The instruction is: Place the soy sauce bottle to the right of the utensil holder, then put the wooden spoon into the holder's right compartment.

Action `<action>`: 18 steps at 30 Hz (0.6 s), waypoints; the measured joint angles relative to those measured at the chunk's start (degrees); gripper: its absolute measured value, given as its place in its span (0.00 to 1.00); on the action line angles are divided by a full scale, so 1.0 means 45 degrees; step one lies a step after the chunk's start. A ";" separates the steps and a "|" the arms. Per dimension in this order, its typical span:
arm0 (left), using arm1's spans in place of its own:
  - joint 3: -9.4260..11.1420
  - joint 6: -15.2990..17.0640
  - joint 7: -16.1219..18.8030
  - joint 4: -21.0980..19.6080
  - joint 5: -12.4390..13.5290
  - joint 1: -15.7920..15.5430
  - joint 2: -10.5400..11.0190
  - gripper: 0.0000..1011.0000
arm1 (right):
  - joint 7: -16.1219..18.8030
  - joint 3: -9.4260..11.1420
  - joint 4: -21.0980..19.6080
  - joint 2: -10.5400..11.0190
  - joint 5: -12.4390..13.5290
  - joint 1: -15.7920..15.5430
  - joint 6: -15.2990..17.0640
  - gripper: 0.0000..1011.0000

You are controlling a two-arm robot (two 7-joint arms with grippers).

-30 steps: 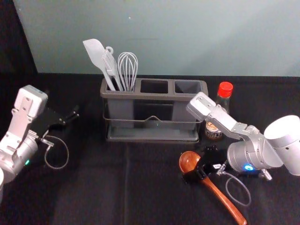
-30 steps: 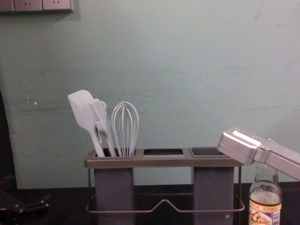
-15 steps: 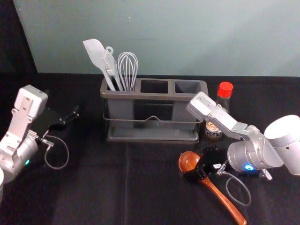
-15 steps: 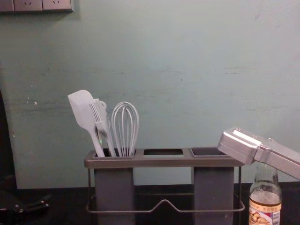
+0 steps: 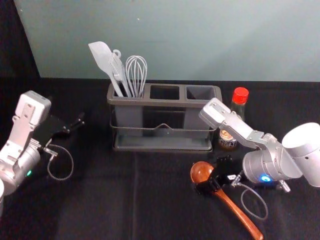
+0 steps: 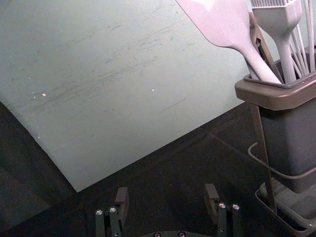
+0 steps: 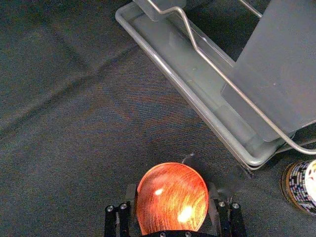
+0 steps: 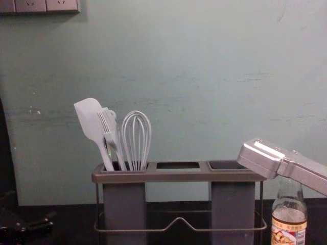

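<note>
Red-brown wood, glossy at the bowl: the wooden spoon (image 5: 235,208) lies in front of the utensil holder (image 5: 162,149), out from the holder's right front corner. Its bowl is nearer the holder, and its handle slants rightward and back towards the robot. The right gripper (image 5: 208,175) is at the bowl end, low over the black-covered bench (image 5: 100,210). In the right wrist view its fingers (image 7: 213,202) stand wide apart, drawn in against both sides of the bowl, so it has hold of the spoon there.

The soy sauce bottle (image 5: 228,139), red-capped, stands upright on the bench just beside the holder's right end, apart from it and near the right front corner. Part of the right arm (image 5: 235,125) crosses in front of it in the head view.

The holder sits near the bench's back edge, its long front edge facing the robot. Its left compartment holds a pale spatula (image 5: 101,55), a brush (image 5: 118,70) and a whisk (image 5: 136,75); its middle and right compartments hold nothing. Off the holder's left edge, the left gripper (image 5: 75,125) is parked over the bench, spread wide and holding nothing.
</note>
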 joint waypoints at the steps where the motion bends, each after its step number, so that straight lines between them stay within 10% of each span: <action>1: -0.0001 0.0000 0.0000 0.0000 0.0000 0.0000 0.0000 0.99 | -0.0001 0.0000 0.0000 0.0000 0.0001 0.0000 0.0001 0.83; 18: 0.0000 0.0001 0.0000 0.0000 0.0000 -0.0001 0.0000 0.99 | -0.0683 0.2382 -0.2414 0.0396 0.0786 -0.1600 -0.1902 0.83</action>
